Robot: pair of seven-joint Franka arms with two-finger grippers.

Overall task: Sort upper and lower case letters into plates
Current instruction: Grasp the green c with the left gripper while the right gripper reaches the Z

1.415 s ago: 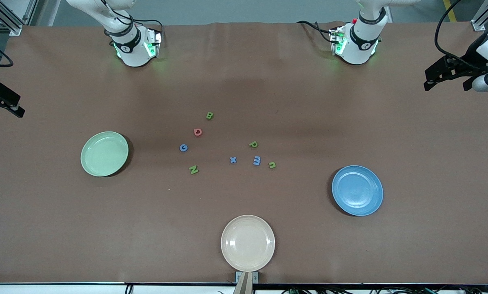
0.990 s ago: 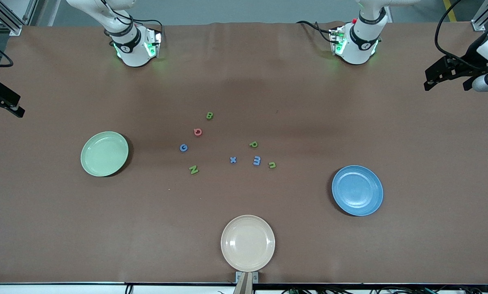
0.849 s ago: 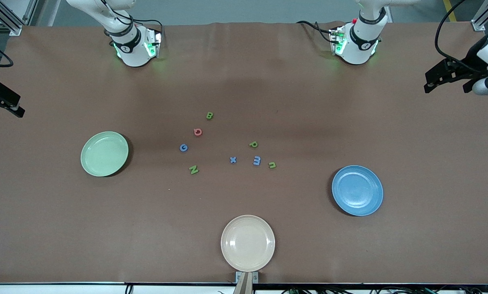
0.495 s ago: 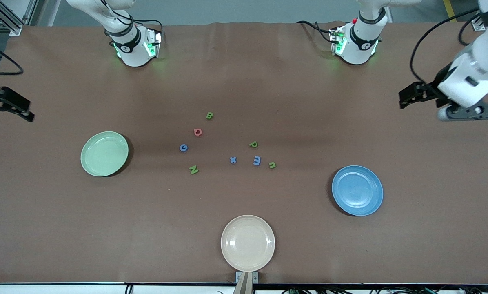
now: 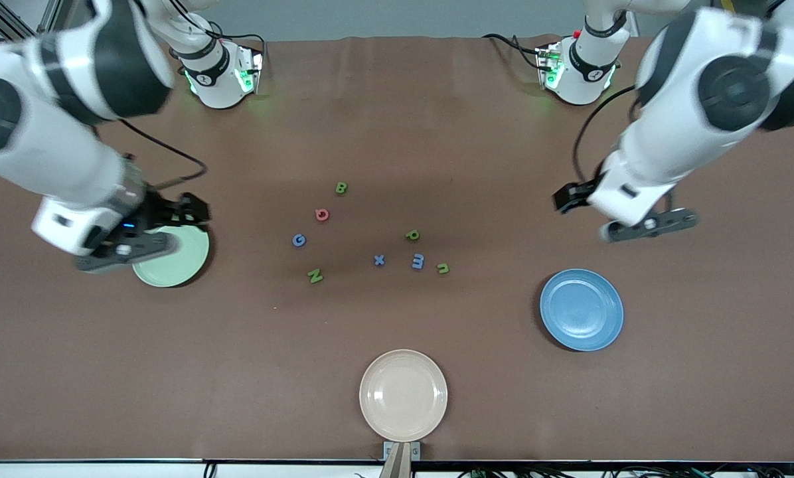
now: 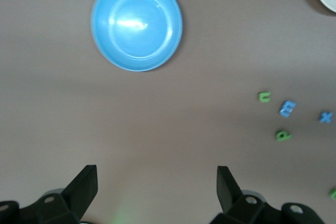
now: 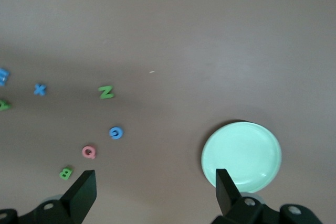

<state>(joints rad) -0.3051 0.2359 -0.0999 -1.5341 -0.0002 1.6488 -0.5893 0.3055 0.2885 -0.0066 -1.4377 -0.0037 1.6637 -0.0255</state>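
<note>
Eight small letters lie in the middle of the table: green B [image 5: 341,188], red round letter [image 5: 322,214], blue G [image 5: 298,239], green N [image 5: 315,275], blue x [image 5: 379,259], blue m [image 5: 417,261], green u [image 5: 443,268], green p [image 5: 412,234]. The mint green plate [image 5: 174,265] lies toward the right arm's end, the blue plate [image 5: 581,309] toward the left arm's end. My right gripper [image 5: 186,210] is open and empty over the mint plate's [image 7: 241,156] rim. My left gripper [image 5: 571,196] is open and empty over bare table near the blue plate [image 6: 136,23].
A cream-beige plate [image 5: 403,396] lies at the table's edge nearest the front camera. The right forearm covers part of the mint plate. The two arm bases stand along the table's edge farthest from the front camera.
Both arms have swung in from the table's ends toward the middle. The right gripper now hangs over the mint plate's rim, the left over table near the blue plate. Letters and plates have not moved.
</note>
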